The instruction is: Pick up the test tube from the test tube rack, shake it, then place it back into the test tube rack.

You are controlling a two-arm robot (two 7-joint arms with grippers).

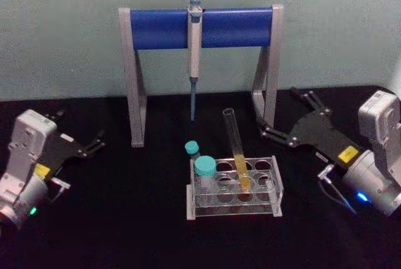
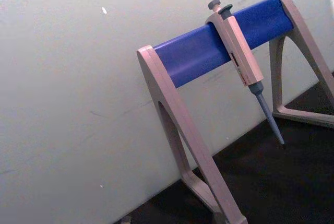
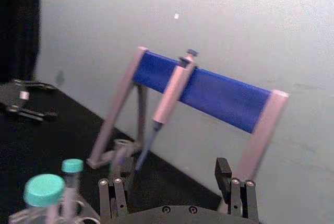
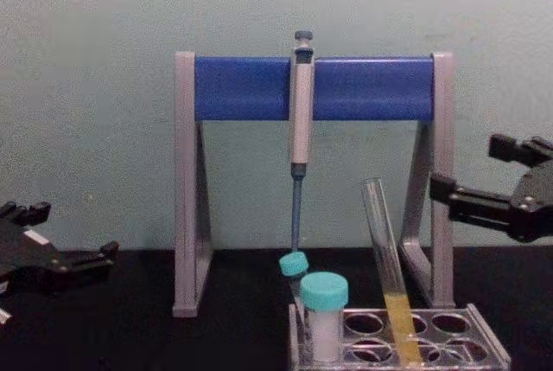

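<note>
Nearest, on the black table, sits the rack, low and clear, with round holes on top; the chest view shows its top at the bottom edge. The tube stands in one of the rack's middle holes, not upright but leaning, its open top tipped toward the robot's left. Yellow liquid fills its lower part, seen from the side in the chest view. Nothing grips it. At the rack's left end stands a wide capped tube, white with a teal cap, and just behind it at the far left corner a small capped tube; whether that one sits in a hole cannot be told. Out to the left, well apart from the rack, the left gripper hangs low over the table with its jaws spread and nothing between them. Out to the right the right gripper is likewise spread and empty, its nearer finger close to the right leg of the stand. Its wrist view shows both fingers wide apart, facing the stand. Behind the rack the stand rises on grey legs with a blue crossbar. A pipette hangs from the bar's middle, tip down. Farthest back is the pale wall.
</note>
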